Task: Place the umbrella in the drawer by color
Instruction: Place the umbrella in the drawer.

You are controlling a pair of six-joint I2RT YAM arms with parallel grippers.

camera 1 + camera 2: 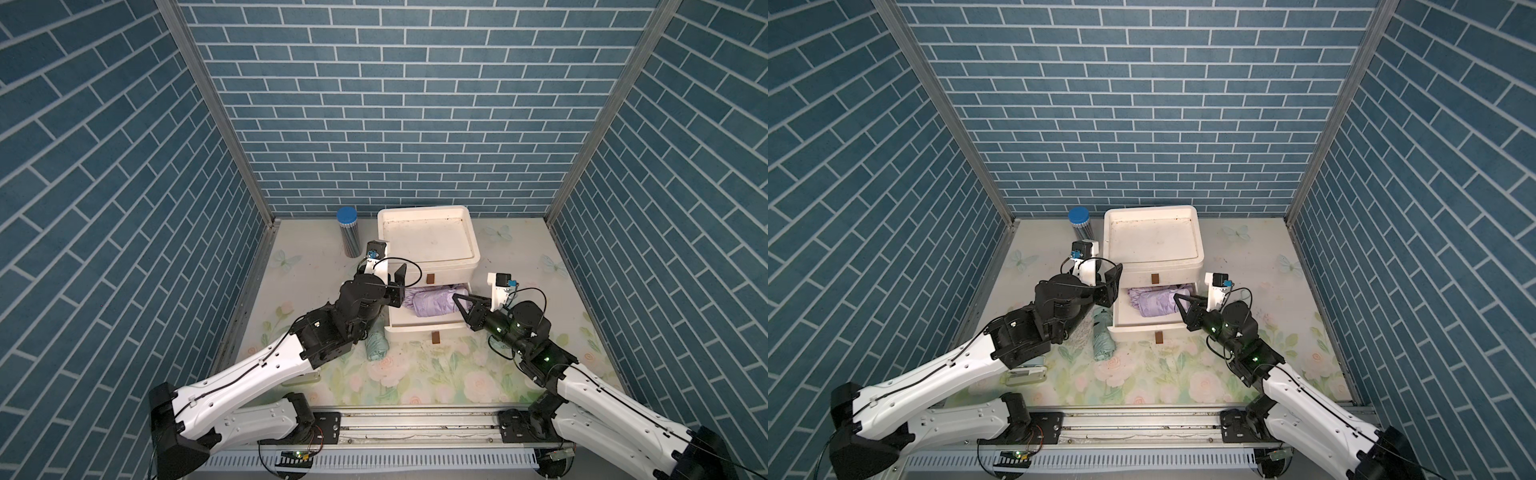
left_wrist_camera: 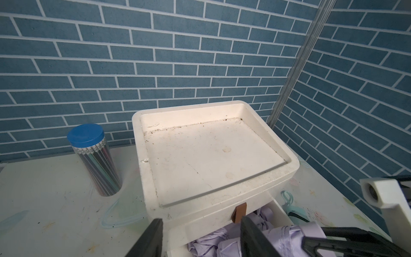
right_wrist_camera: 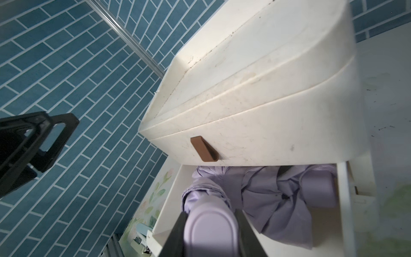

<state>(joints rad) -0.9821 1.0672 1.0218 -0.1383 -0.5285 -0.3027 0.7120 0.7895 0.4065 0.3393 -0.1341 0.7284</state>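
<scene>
Right now: I judge the step in hand to be settling the purple umbrella (image 1: 428, 303) into the open lower drawer (image 1: 428, 331) of the white drawer unit (image 1: 428, 241).
Purple umbrella: it lies inside the lower drawer, its fabric bunched partly under the closed upper drawer (image 1: 449, 277) and its handle end toward my right arm.
Right gripper (image 1: 462, 303): clamped on the lilac handle (image 3: 211, 229); the right wrist view shows a finger pressed against each side of it.
Left gripper (image 1: 398, 287): jaws apart and empty, hovering at the unit's left front corner.
Mint-green umbrella (image 1: 376, 347): on the counter (image 1: 415, 374), just beside the lower drawer's left front corner, not yet stowed.
Doing it well: I want the handle resting on the drawer floor, below the rim and inside the side wall, before I let go. Then I back out straight so the fingers do not snag fabric.
Risk: loose fabric above the rim could jam under the upper drawer on closing.
Unclear: I cannot tell whether the lilac cylinder (image 3: 319, 189) deeper in the drawer belongs to a second umbrella.
</scene>
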